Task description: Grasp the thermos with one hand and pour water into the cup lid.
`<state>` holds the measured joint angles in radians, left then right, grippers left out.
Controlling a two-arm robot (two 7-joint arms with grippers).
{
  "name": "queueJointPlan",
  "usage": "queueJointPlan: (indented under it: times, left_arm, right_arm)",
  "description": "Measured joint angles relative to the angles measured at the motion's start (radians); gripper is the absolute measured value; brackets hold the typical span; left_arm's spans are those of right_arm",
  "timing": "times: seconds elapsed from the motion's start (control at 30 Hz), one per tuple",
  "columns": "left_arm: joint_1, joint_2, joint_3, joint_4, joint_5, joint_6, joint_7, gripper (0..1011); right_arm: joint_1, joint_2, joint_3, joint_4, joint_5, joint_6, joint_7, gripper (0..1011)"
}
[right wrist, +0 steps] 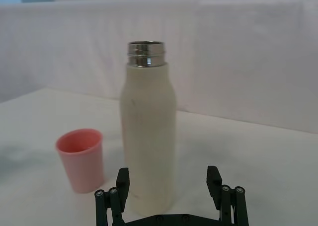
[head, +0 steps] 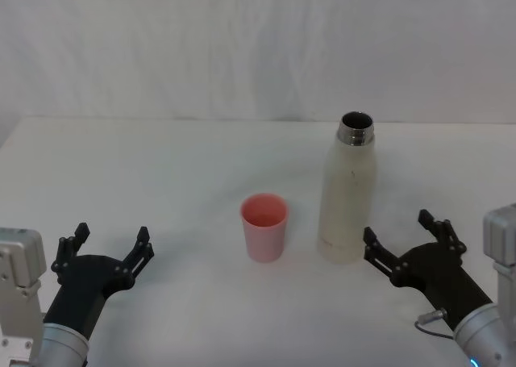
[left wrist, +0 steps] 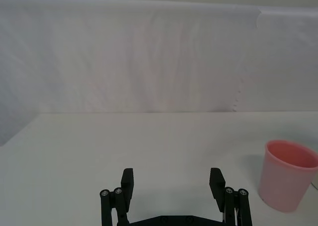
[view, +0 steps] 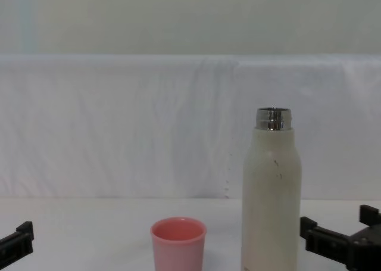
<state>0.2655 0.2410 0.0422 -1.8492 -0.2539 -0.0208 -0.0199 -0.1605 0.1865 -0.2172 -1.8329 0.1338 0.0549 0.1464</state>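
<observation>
The head view looks steeply down on the white bench. The chest view looks level across it, close in. Each wrist view looks forward low over its own gripper. All four share the pink cup lid; three share the thermos.

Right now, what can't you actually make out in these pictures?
- Any water in the bottle: in the head view its open neck looks dark inside.
- The foot of the bottle and the pink cup: cut off by the chest view's lower edge.
- The bottle's base: in the right wrist view the open right gripper stands before it.
</observation>
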Motion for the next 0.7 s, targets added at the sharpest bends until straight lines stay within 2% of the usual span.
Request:
queueJointPlan:
  times: [0.27,0.37,0.7]
  left_arm:
    - [0.000,0.000,0.000,0.000,0.000,0.000,0.000,1001]
    - [0.000,0.000,0.000,0.000,0.000,0.000,0.000,1001]
    - [0.000,0.000,0.000,0.000,0.000,0.000,0.000,1001]
  right_arm:
    - [0.038,-0.003,-0.009,0.013,0.014,0.037,0.032,1001]
    - [0.059,-0.008,-0.009,0.029,0.034,0.052,0.045,1001]
    - [0.097,-0.001,-0.022,0.052,0.059,0.072,0.063,1001]
